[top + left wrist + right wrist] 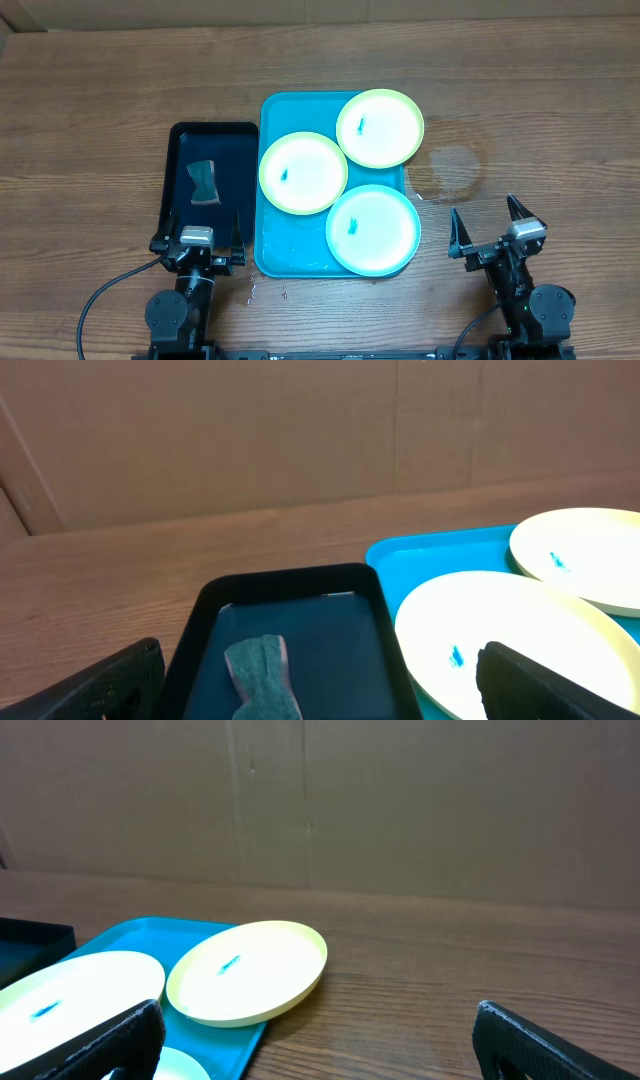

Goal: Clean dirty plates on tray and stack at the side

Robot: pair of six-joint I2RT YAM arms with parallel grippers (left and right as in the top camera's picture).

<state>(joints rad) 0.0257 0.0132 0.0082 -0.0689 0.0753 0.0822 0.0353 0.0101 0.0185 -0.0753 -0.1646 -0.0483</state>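
Plainly, the blue tray [275,250] carries all three smeared plates [303,172]; the black tray [225,155] just left of it holds a sponge [204,182]. Left jaws and right jaws gape empty near the tray; grip the sponge squarely first

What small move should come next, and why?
Probably the left claw should reach forward to the sponge in the black tray: it and the right claw are open and empty, and all three plates show blue smears.
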